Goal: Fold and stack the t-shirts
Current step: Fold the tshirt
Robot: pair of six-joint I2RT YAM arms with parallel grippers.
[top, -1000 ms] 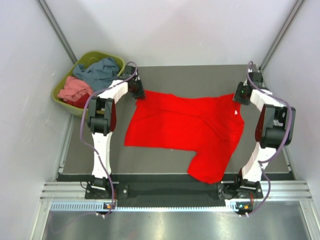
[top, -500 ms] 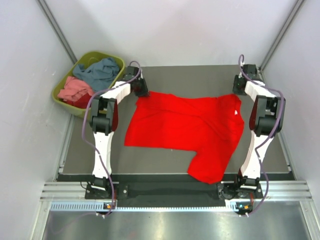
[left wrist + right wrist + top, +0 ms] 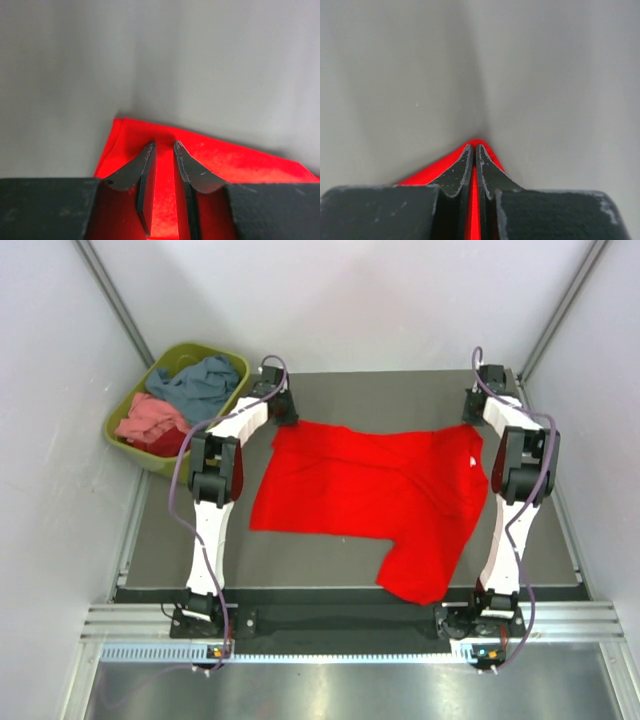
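Note:
A bright red t-shirt [image 3: 380, 490] lies spread on the dark table, one sleeve reaching toward the near edge, its white neck label [image 3: 472, 462] at the right. My left gripper [image 3: 284, 416] is at the shirt's far left corner. In the left wrist view [image 3: 164, 144] its jaws stand nearly closed with red cloth [image 3: 165, 200] between them. My right gripper [image 3: 477, 418] is at the far right corner, shut on a thin edge of the red cloth [image 3: 476, 200] in the right wrist view [image 3: 474, 146]. Slate blue-grey [image 3: 200, 380], salmon pink [image 3: 150, 418] and darker red [image 3: 165, 443] shirts lie heaped at far left.
The heaped shirts lie in an olive-green tub [image 3: 118, 430] at the table's far left corner. Grey walls close in on both sides and behind. The dark table [image 3: 330, 550] ends at a metal rail near the arm bases.
Both arms have reached farther toward the back of the table, and the shirt's far corners have moved slightly back with them. The rest of the shirt has hardly shifted.

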